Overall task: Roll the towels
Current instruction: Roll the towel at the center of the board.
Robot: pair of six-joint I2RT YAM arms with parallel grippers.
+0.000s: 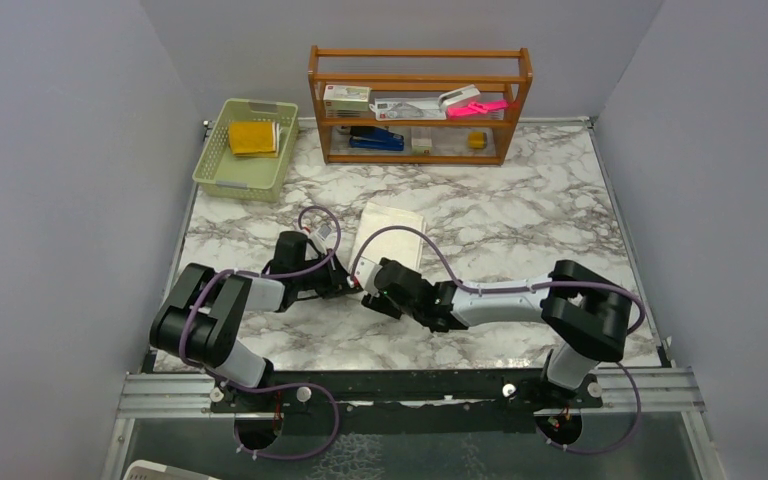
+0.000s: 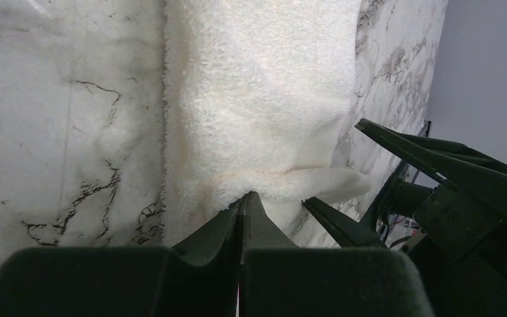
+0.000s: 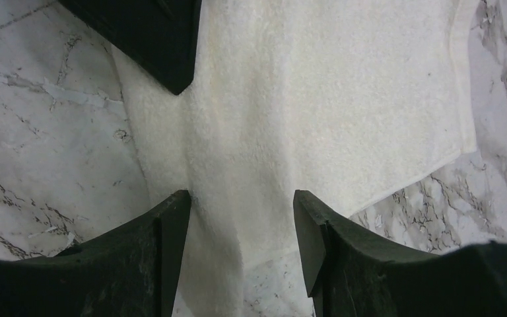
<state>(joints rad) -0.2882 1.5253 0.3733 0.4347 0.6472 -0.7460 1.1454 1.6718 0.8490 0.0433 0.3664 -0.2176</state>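
Observation:
The cream-white towel [image 1: 390, 226] lies flat mid-table, its near end bunched and folded over. My left gripper [image 1: 350, 288] is shut, its tips [image 2: 244, 198] buried in that folded near edge [image 2: 284, 178] and pinching it. My right gripper [image 1: 370, 292] comes in from the right and stands open [image 3: 241, 211]. Its fingers [image 3: 171, 218] straddle the narrowed near strip of the cream towel [image 3: 317, 99]. The left gripper's dark tip [image 3: 152, 39] shows just beyond. The mustard-yellow towel [image 1: 253, 137] lies in the green basket [image 1: 222, 180] at the back left.
A wooden shelf [image 1: 420, 60] with boxes, a pink item and a blue tool stands at the back centre. Grey walls close in both sides. The two arms meet closely at the towel's near end. Marble tabletop [image 1: 520, 220] spreads to the right.

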